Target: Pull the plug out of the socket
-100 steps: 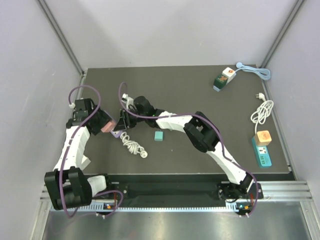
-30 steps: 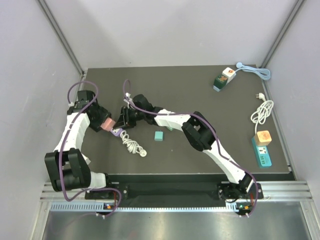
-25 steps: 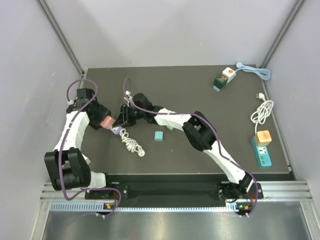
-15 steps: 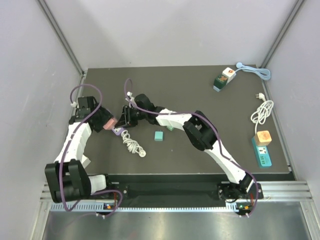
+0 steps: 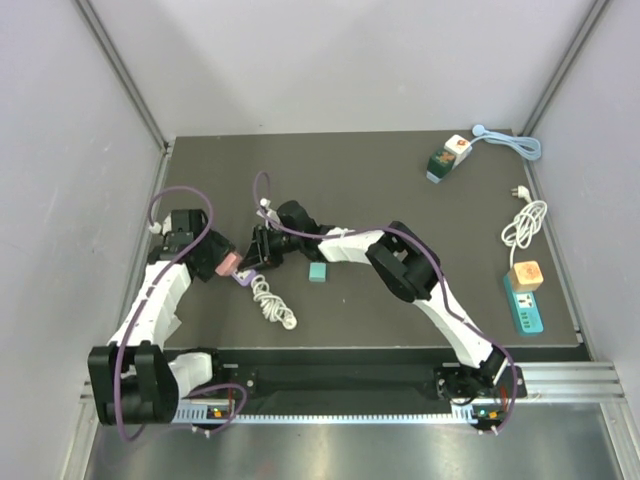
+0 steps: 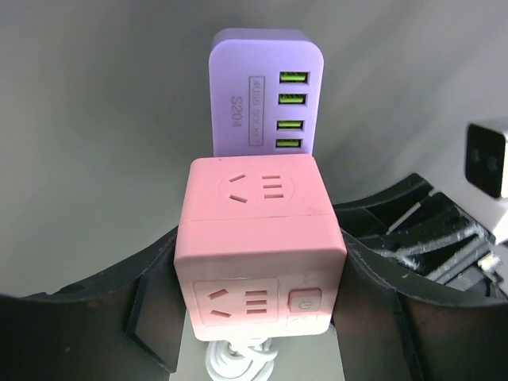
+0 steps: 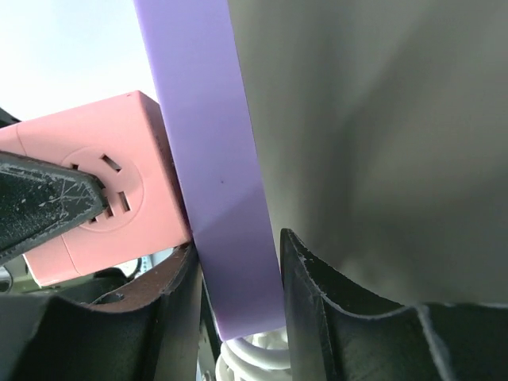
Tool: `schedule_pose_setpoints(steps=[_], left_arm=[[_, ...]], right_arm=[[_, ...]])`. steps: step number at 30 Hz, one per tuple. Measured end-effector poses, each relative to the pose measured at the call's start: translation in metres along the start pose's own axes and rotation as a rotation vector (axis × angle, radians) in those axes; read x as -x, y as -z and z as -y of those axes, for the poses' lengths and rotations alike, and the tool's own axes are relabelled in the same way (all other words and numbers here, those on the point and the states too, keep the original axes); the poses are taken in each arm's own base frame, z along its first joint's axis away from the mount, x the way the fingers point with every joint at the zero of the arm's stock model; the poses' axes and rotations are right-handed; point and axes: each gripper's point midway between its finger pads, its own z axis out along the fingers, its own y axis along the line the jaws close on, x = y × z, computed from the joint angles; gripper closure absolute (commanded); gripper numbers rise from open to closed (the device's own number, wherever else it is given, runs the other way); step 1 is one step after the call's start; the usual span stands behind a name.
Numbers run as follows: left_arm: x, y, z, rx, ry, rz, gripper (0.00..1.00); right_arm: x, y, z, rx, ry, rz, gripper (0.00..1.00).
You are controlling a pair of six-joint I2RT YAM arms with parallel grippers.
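The pink cube-shaped plastic socket (image 6: pixel 252 194) sits clamped between the black fingers of the left gripper (image 6: pixel 260 286), in the left half of the dark table (image 5: pixel 400 190), about midway between its near and far edges. The flat purple plastic plug (image 7: pixel 210 159) butts against the socket's right, near-side face, pinched by the right gripper (image 7: pixel 238 250). Only the left wrist view shows the plug's green USB ports (image 6: pixel 292 111). Only the top view shows the white coiled cord (image 5: pixel 272 302) trailing toward the near edge.

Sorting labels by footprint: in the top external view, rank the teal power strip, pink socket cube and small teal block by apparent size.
1. teal power strip, clearly largest.
2-3. pink socket cube, then small teal block: near alike, and the cube is partly covered, so unsure.
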Motion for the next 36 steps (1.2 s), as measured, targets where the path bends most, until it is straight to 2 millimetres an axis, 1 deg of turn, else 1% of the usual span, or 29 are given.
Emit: schedule_pose_setpoints(steps=[2, 4, 7, 9, 11, 12, 15, 18, 20, 21, 22, 23, 25, 26, 28, 29, 30, 32, 34, 36], left_arm=[[-0.007, -0.003, -0.005, 0.046, 0.029, -0.032, 1.0], [-0.006, -0.003, -0.006, 0.089, 0.05, -0.048, 1.0], [0.003, -0.007, 0.0, 0.15, 0.059, -0.075, 1.0], [0.012, -0.015, 0.009, 0.179, 0.053, -0.097, 1.0], [0.018, -0.025, 0.02, 0.189, 0.044, -0.119, 1.0], [0.019, -0.03, 0.023, 0.189, 0.039, -0.128, 1.0], [0.02, -0.039, 0.03, 0.167, 0.011, -0.147, 1.0], [0.018, -0.039, 0.037, 0.102, -0.04, -0.152, 1.0], [0.015, -0.038, 0.041, 0.042, -0.062, -0.145, 1.0], [0.012, -0.033, 0.045, -0.012, -0.073, -0.142, 1.0], [0.007, -0.024, 0.057, -0.109, -0.07, -0.146, 1.0], [0.004, -0.01, 0.072, -0.22, -0.08, -0.132, 1.0], [0.005, 0.029, 0.103, -0.465, -0.113, -0.05, 1.0], [0.005, 0.049, 0.113, -0.562, -0.131, -0.013, 1.0], [0.007, 0.075, 0.122, -0.658, -0.155, 0.037, 1.0], [0.012, 0.083, 0.124, -0.674, -0.161, 0.063, 1.0], [0.014, 0.084, 0.124, -0.667, -0.163, 0.07, 1.0], [0.018, 0.076, 0.117, -0.589, -0.162, 0.068, 1.0], [0.022, 0.061, 0.103, -0.462, -0.158, 0.055, 1.0], [0.026, 0.057, 0.09, -0.375, -0.163, 0.062, 1.0]], right_arm=[[-0.009, 0.001, 0.003, -0.021, -0.022, -0.015, 1.0], [-0.011, 0.0, 0.002, -0.059, -0.021, -0.007, 1.0], [-0.003, -0.002, -0.002, -0.131, 0.0, 0.042, 1.0], [0.007, -0.001, -0.002, -0.18, 0.02, 0.093, 1.0], [0.019, 0.001, 0.003, -0.22, 0.028, 0.138, 1.0], [0.024, 0.003, 0.006, -0.239, 0.032, 0.154, 1.0], [0.03, 0.005, 0.012, -0.266, 0.039, 0.179, 1.0], [0.032, 0.007, 0.016, -0.224, 0.04, 0.188, 1.0], [0.032, 0.012, 0.024, -0.184, 0.019, 0.2, 1.0], [0.031, 0.015, 0.028, -0.162, 0.005, 0.203, 1.0], [0.029, 0.019, 0.04, -0.167, -0.034, 0.215, 1.0], [0.027, 0.023, 0.045, -0.126, -0.072, 0.22, 1.0], [0.026, 0.029, 0.046, -0.075, -0.098, 0.229, 1.0], [0.026, 0.03, 0.046, -0.058, -0.107, 0.231, 1.0], [0.026, 0.029, 0.045, -0.039, -0.108, 0.234, 1.0], [0.026, 0.029, 0.045, -0.035, -0.105, 0.234, 1.0], [0.026, 0.028, 0.044, -0.034, -0.1, 0.23, 1.0], [0.026, 0.024, 0.042, -0.037, -0.083, 0.217, 1.0], [0.026, 0.019, 0.039, -0.042, -0.065, 0.204, 1.0], [0.025, 0.012, 0.034, -0.044, -0.056, 0.19, 1.0]])
